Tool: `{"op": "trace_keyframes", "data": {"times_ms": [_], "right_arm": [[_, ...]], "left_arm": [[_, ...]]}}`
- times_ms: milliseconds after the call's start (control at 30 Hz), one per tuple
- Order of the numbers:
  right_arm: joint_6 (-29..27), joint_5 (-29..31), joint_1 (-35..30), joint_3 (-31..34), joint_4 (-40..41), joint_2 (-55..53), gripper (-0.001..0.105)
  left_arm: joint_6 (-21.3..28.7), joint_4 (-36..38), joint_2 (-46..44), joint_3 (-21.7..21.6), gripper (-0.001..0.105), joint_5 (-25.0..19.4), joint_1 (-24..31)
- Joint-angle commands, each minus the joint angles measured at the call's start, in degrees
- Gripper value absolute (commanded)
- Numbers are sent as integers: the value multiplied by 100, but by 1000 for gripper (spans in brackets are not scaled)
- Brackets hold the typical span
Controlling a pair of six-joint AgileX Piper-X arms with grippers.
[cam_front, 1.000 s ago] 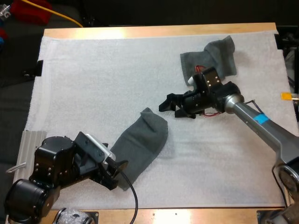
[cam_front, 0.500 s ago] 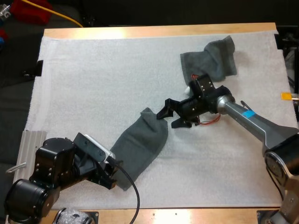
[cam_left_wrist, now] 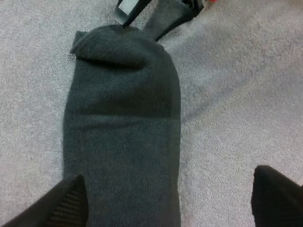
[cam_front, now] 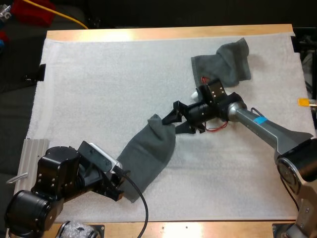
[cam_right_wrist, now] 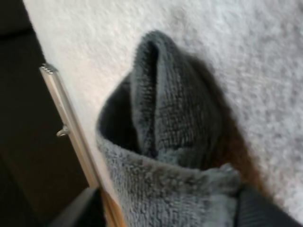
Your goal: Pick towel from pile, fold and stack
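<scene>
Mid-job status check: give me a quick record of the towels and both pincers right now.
towel in work: long dark grey-green towel, laid out on the white mat, far tip folded up
other towel: crumpled dark grey-green towel, far right of mat
left arm: left pincer open, over the long towel's near end
right arm: right pincer at the long towel's far tip
</scene>
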Motion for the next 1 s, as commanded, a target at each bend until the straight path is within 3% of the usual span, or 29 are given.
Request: {"op": "trace_keyframes", "data": {"times_ms": [0, 267, 333, 467, 567, 733, 967], "right_arm": [[13, -101, 1, -6, -128, -31, 51], [-47, -62, 13, -6, -127, -31, 48], [-66, -62, 13, -6, -127, -31, 41], [-104, -62, 13, -6, -127, -31, 14], [-141, -62, 13, -6, -127, -31, 1], [-489, 19, 54, -6, -127, -195, 0], [-963, 1026, 136, -6, -127, -922, 0]], "left_arm": [[-54, 20, -9, -61, 69, -34, -20], [-43, 20, -9, -61, 69, -34, -20], [-43, 20, -9, -61, 69, -34, -20], [-43, 20, -9, -61, 69, -34, -20], [-43, 20, -9, -61, 69, -34, -20], [-43, 20, -9, -61, 69, -34, -20], [-43, 20, -9, -61, 69, -34, -20]]}}
